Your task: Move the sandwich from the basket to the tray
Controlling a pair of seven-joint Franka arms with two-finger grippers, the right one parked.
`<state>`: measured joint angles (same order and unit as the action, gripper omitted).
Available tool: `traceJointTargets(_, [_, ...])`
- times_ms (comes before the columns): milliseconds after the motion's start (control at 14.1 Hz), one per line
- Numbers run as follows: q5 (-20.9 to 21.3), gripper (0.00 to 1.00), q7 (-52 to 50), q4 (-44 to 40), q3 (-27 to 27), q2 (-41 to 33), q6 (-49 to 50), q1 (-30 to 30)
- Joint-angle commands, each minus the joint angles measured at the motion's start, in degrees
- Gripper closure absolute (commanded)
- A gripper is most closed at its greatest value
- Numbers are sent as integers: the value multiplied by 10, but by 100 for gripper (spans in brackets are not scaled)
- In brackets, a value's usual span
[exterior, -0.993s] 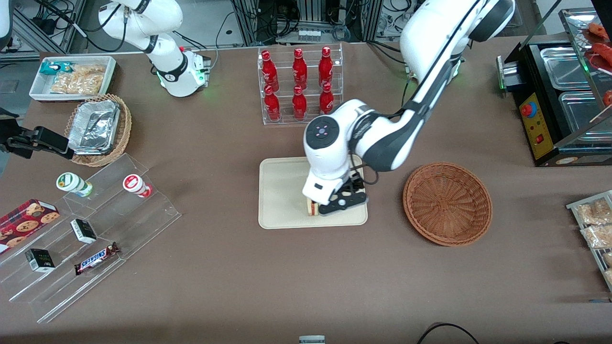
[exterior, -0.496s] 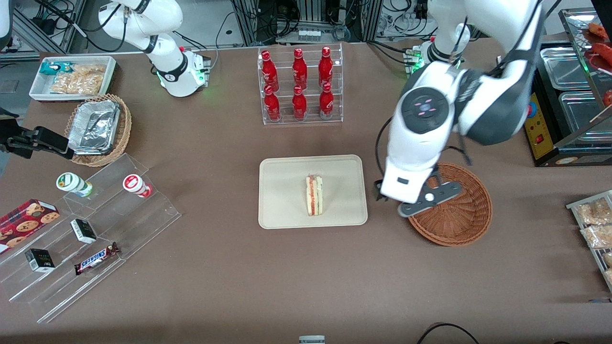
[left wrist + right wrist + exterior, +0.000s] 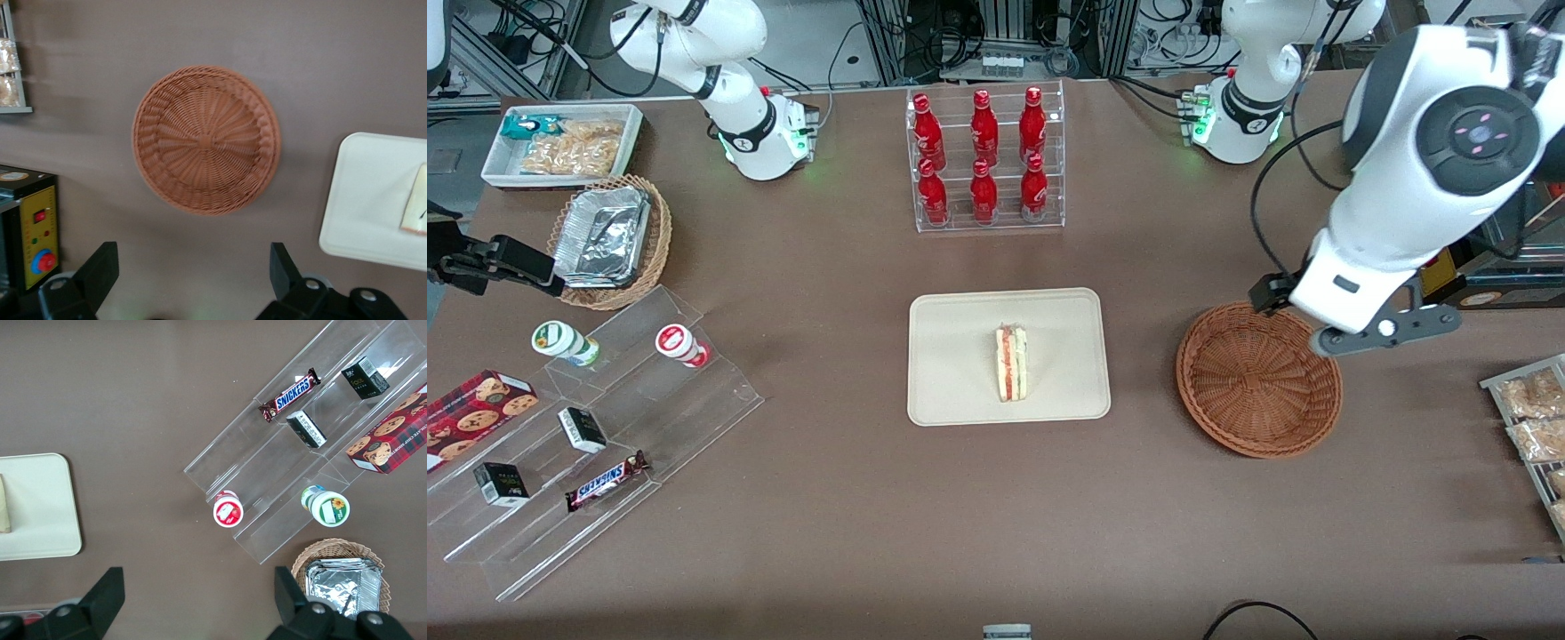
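A: Front view: your gripper (image 3: 1383, 331) hangs above the basket's (image 3: 1258, 380) rim. Bottles (image 3: 982, 153) stand farther back.

B: The sandwich (image 3: 1011, 363) lies on the tray (image 3: 960, 373), red-green edge up.

A: Wrist view: fingers (image 3: 99, 273) spread, grasping nothing.

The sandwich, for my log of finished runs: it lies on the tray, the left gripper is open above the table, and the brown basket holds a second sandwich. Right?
Not quite: the basket holds nothing, as the left wrist view shows. The rest stands: the sandwich lies on the tray, and the left gripper is open above the table, beside the basket and holding nothing.
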<state>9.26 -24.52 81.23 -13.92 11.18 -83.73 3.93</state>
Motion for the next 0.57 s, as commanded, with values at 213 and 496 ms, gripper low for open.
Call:
traceJointTargets(213, [-60, 0, 119, 30, 58, -80, 65, -9])
traceJointTargets(496, [-71, 0, 153, 29, 57, -109, 89, -35])
